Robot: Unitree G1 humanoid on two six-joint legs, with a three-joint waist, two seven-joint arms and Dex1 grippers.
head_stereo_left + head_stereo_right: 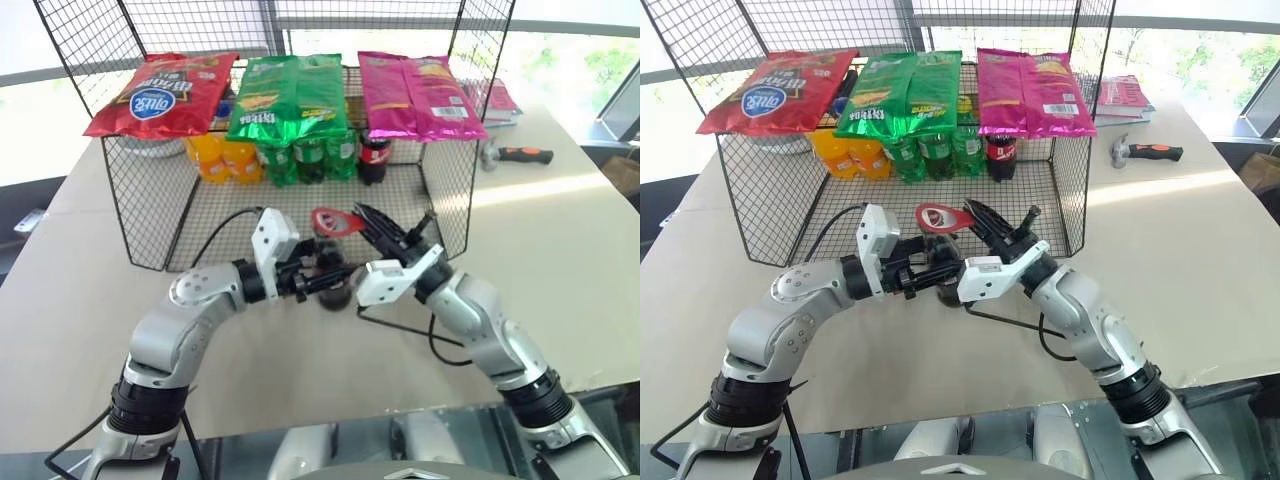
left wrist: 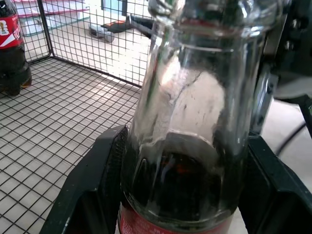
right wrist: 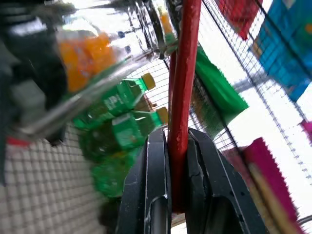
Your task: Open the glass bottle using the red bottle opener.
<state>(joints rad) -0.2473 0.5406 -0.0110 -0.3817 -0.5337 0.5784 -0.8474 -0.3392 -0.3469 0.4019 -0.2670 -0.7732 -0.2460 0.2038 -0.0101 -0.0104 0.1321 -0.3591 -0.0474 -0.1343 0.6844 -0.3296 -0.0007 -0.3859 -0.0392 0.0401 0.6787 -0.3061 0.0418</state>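
Note:
The glass bottle (image 1: 334, 282) stands upright on the table in front of the wire cage, dark liquid in its lower part and a red label at the bottom (image 2: 190, 122). My left gripper (image 1: 322, 278) is shut on the bottle's body, one black finger on each side (image 2: 90, 190). My right gripper (image 1: 364, 217) is shut on the handle of the red bottle opener (image 1: 334, 220). The opener's ring head lies over the bottle's top and hides it. In the right wrist view the red handle (image 3: 184, 83) rises edge-on between the two black fingers (image 3: 156, 175).
A black wire cage (image 1: 140, 200) stands behind the bottle, with red, green (image 1: 290, 95) and pink snack bags on top. Orange, green and dark plastic bottles (image 1: 300, 160) stand at its back. A hammer (image 1: 515, 155) lies on the table to the right.

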